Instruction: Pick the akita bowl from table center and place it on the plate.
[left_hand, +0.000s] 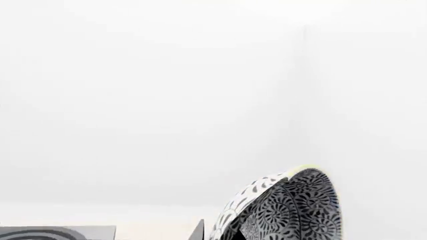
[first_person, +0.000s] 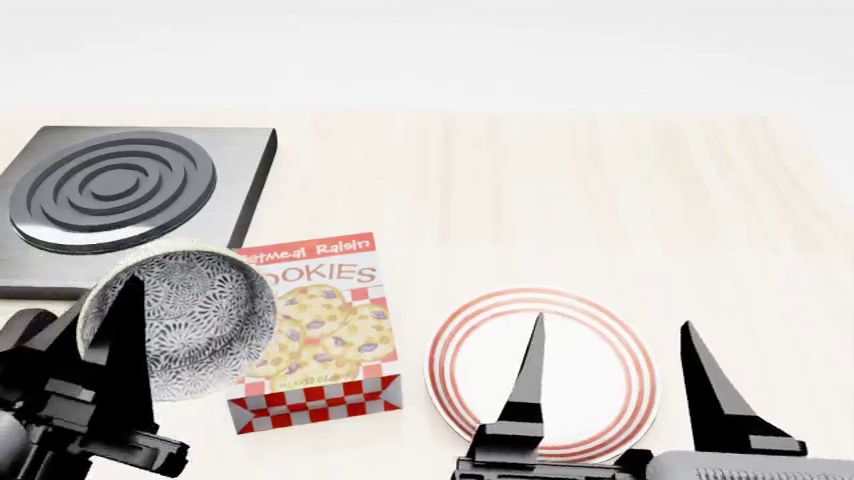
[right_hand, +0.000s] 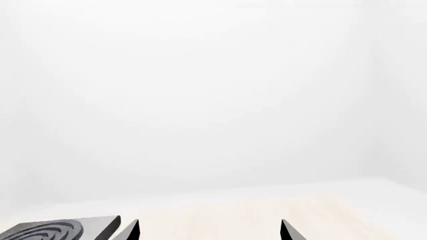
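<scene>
The akita bowl (first_person: 180, 320), black and white with a fine floral pattern, hangs tilted in my left gripper (first_person: 96, 318), which is shut on its rim at the near left. It overlaps the cookie box's left edge. In the left wrist view the bowl (left_hand: 293, 210) stands on edge against my left gripper (left_hand: 217, 233). The plate (first_person: 461, 375), white with red rings, lies on the table at the near right. My right gripper (first_person: 614, 322) is open over the plate with nothing between its fingers; in its own view the right gripper (right_hand: 209, 231) frames bare table.
A cookie box (first_person: 327, 330) lies flat between the bowl and the plate. A dark square stove burner (first_person: 114, 190) with concentric rings sits at the far left and also shows as the burner (left_hand: 53, 232) and the burner (right_hand: 60, 230). The light wooden table (first_person: 561, 180) stretches behind.
</scene>
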